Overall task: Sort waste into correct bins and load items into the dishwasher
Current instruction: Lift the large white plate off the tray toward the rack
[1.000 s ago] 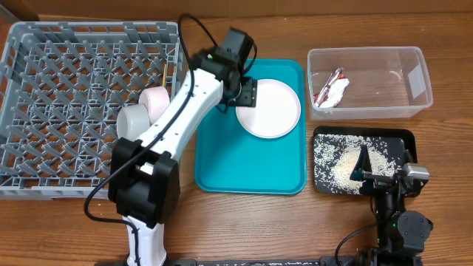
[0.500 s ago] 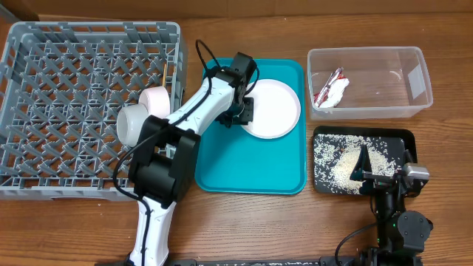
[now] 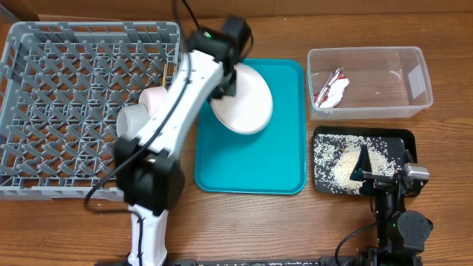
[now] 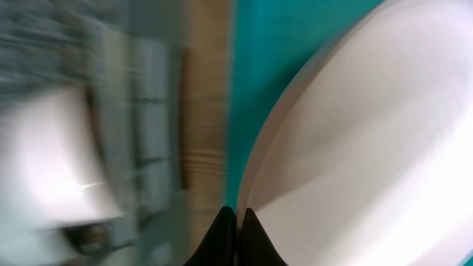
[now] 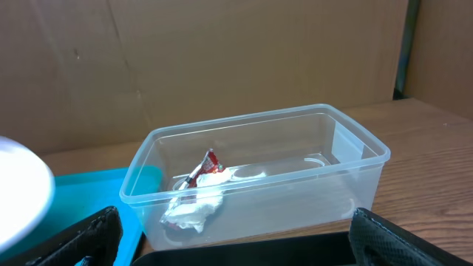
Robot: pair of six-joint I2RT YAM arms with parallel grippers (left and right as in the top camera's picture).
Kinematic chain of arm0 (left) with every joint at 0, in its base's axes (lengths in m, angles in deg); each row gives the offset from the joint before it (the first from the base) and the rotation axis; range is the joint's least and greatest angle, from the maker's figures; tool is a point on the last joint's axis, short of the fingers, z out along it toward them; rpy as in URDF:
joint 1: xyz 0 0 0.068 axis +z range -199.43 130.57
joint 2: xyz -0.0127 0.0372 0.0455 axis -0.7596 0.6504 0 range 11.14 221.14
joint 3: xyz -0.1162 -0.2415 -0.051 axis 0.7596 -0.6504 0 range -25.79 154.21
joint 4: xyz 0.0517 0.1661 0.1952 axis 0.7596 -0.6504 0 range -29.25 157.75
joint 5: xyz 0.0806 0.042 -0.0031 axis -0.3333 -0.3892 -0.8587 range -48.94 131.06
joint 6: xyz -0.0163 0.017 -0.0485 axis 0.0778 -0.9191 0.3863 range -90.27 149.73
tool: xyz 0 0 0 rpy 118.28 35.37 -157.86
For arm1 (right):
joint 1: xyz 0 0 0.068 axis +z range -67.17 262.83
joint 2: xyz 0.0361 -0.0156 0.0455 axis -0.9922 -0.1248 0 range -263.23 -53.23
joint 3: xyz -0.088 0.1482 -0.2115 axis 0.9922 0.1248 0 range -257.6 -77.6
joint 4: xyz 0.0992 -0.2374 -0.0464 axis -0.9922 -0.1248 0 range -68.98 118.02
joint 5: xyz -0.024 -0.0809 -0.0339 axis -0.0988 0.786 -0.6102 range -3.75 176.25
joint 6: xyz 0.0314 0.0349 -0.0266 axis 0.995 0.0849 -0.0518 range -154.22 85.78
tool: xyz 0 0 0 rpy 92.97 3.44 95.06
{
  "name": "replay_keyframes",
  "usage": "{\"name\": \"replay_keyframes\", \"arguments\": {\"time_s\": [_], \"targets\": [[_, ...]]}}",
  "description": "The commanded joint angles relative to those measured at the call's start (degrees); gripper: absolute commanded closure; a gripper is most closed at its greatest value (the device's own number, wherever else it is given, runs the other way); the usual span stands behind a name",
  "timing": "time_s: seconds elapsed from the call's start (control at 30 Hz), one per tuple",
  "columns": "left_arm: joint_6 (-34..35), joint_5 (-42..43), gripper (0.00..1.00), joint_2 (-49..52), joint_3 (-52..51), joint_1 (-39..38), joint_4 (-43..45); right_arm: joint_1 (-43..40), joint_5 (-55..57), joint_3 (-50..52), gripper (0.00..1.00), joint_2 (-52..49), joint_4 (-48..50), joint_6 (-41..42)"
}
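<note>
My left gripper (image 3: pixel 226 80) is shut on the rim of the round white plate (image 3: pixel 244 102) and holds it tilted on edge above the teal tray (image 3: pixel 251 166). In the left wrist view the black fingertips (image 4: pixel 222 229) pinch the plate's (image 4: pixel 369 148) thin edge. A light pink bowl and a white bowl (image 3: pixel 144 111) lie in the grey dish rack (image 3: pixel 44 33), next to a thin wooden chopstick (image 3: pixel 158 75). The clear tub (image 3: pixel 384 55) holds the red wrapper with tissue (image 3: pixel 329 91). White rice (image 3: pixel 336 162) lies in the black tray (image 3: pixel 399 139). My right gripper (image 3: pixel 383 176) stands open at that tray's near edge.
The right wrist view looks over the black tray's rim (image 5: pixel 295 251) at the clear tub (image 5: pixel 318 140), with the wrapper (image 5: pixel 196 196) inside it. The teal tray (image 5: pixel 89 188) and the plate's edge (image 5: pixel 22 192) show at the left. Bare wooden table surrounds everything.
My left gripper closed on the plate's rim, then lifted and tipped the plate up off the teal tray toward the rack. The right arm has not moved.
</note>
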Motion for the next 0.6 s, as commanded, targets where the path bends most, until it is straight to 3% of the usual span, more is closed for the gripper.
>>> {"name": "replay_keyframes", "arguments": {"time_s": [0.0,0.1,0.4,0.57], "targets": [[1.7,-19.2,0.96,-7.6,6.9,0.2,-5.5,-0.2,0.3,0.6,0.00,0.5,0.2,0.4],[8.2,-32.7,0.96,-12.5,7.9,0.2,-12.8,-0.2,0.3,0.6,0.00,0.5,0.2,0.4],[4.9,-43.2,0.96,-26.6,-0.2,0.7,-12.8,-0.2,0.3,0.6,0.00,0.5,0.2,0.4],[14.6,-48.6,0.96,-33.7,-12.2,5.3,-12.8,-0.2,0.3,0.6,0.00,0.5,0.2,0.4]]}}
